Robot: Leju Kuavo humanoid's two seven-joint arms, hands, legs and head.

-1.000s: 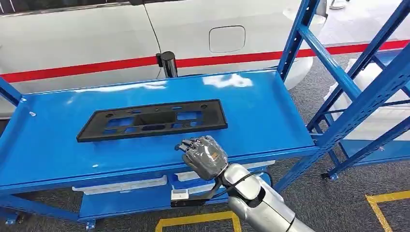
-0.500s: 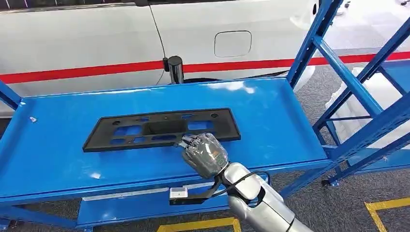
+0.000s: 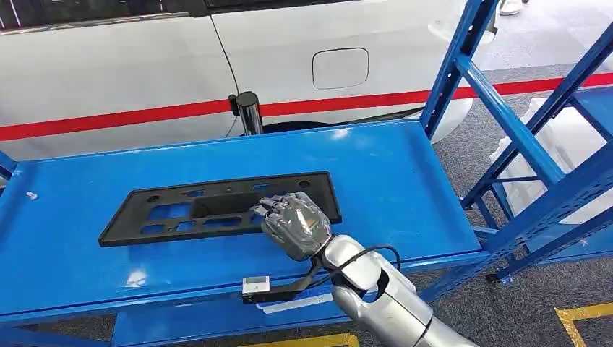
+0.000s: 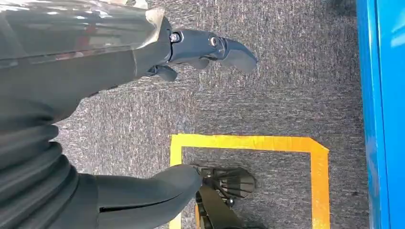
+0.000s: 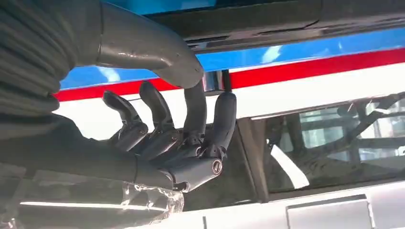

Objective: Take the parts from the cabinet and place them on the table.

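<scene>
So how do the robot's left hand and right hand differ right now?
The right hand reaches over the blue metal shelf, above the near edge of the flat black plastic panel; the left hand hangs over grey carpet with yellow floor tape. Right fingers are part-curled, left fingers spread wide. Neither holds anything.

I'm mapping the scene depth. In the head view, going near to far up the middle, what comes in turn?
Right hand → black panel → bare blue shelf → black post → white car.
</scene>
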